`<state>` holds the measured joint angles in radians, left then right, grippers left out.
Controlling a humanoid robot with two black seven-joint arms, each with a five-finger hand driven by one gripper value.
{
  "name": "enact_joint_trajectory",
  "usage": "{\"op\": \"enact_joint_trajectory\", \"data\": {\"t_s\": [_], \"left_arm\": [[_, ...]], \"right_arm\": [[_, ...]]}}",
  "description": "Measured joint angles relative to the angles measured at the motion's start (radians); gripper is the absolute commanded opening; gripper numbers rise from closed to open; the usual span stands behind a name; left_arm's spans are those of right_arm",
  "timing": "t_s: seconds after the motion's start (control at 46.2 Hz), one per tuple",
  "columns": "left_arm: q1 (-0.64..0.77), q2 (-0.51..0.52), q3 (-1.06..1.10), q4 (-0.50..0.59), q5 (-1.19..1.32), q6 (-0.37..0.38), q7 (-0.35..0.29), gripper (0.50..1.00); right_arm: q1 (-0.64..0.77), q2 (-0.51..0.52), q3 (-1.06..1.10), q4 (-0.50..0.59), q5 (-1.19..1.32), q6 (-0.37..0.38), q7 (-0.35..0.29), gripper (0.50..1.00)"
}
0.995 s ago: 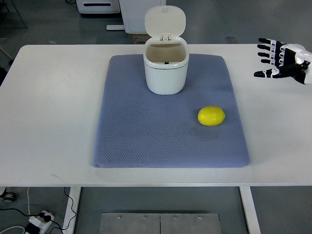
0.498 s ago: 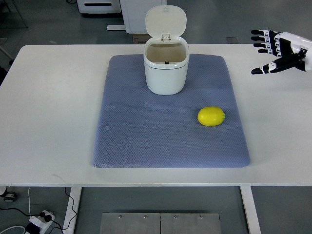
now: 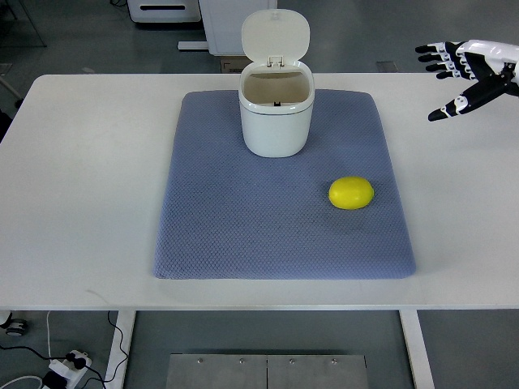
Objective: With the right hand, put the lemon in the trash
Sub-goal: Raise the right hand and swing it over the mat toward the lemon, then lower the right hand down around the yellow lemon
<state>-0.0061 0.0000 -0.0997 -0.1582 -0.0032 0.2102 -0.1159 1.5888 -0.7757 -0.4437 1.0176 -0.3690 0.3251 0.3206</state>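
Yellow lemon lies far from the right hand

Yellow and round like an egg, the lemon [image 3: 351, 193] sits on the blue-grey mat [image 3: 243, 227], on the mat's right side. Its long side runs left to right. Nothing is touching it.

The right hand [image 3: 464, 71] is up in the far right corner of the picture, over the back edge of the white surface [image 3: 81, 162]. Its black and white fingers [image 3: 434, 57] are spread apart and it holds nothing. The lemon lies well apart from it, nearer to the robot and more to the left. So I think the hand must come toward the robot and a bit left to get over the lemon, then go down on it.

The white trash bin [image 3: 276, 113] stands at the back of the mat, with its lid [image 3: 275, 34] tipped up and open. It is behind the lemon and to the left, so the bin is ready for the drop.

The left hand does not show at all. The right hand is the only one here, so it is the one to reach. The pick-up has not started yet
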Motion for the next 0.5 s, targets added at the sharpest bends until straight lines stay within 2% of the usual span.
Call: {"op": "enact_joint_trajectory", "data": {"t_s": [0.13,0.498], "left_arm": [[0.0,0.0,0.0,0.0,0.0,0.0,0.0,1.0],[0.0,0.0,0.0,0.0,0.0,0.0,0.0,1.0]], "right_arm": [[0.096,0.043,-0.121,0.025,-0.005,-0.005,0.004,1.0],[0.247,0.194,-0.336,0.08,-0.011,-0.031,0.003,1.0]]}}
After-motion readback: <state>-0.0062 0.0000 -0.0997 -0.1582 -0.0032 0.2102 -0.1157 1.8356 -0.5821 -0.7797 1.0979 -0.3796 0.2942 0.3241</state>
